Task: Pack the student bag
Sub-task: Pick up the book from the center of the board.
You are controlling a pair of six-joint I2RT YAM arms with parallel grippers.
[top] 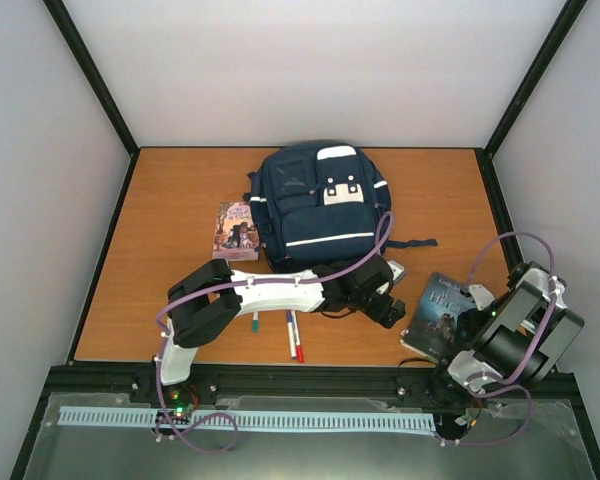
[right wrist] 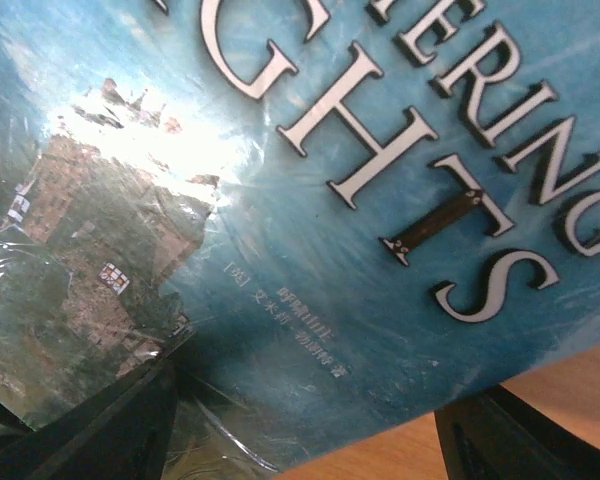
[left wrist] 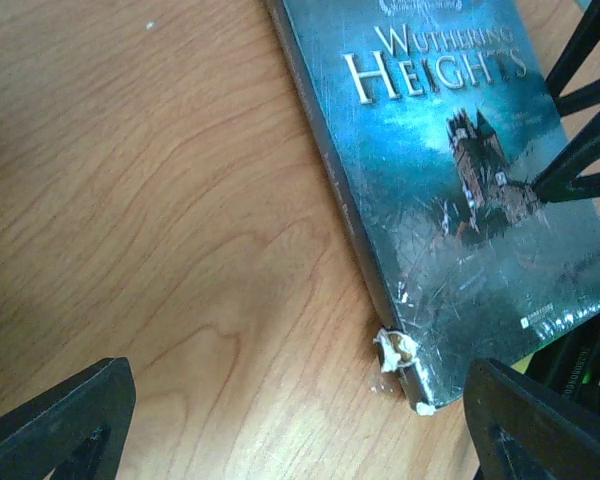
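Navy, teal and orange: a large navy blue fabric backpack (top: 315,205) on an orange-brown wood-grain table (top: 180,200).

The backpack carries a thin white stripe, white-grey patches and dark straps. A glossy teal paperback book (left wrist: 450,170) shows a blue-green sky, a brown-grey house and white lettering edged in black; its spine is dark, its torn corner whitish. A small pink-and-purple illustrated book (top: 236,230) has pale lettering. Slim white pens (top: 292,330) bear green, blue and red tips. The left robot arm (top: 280,285) is white with black joints and a purple cable (top: 382,240).
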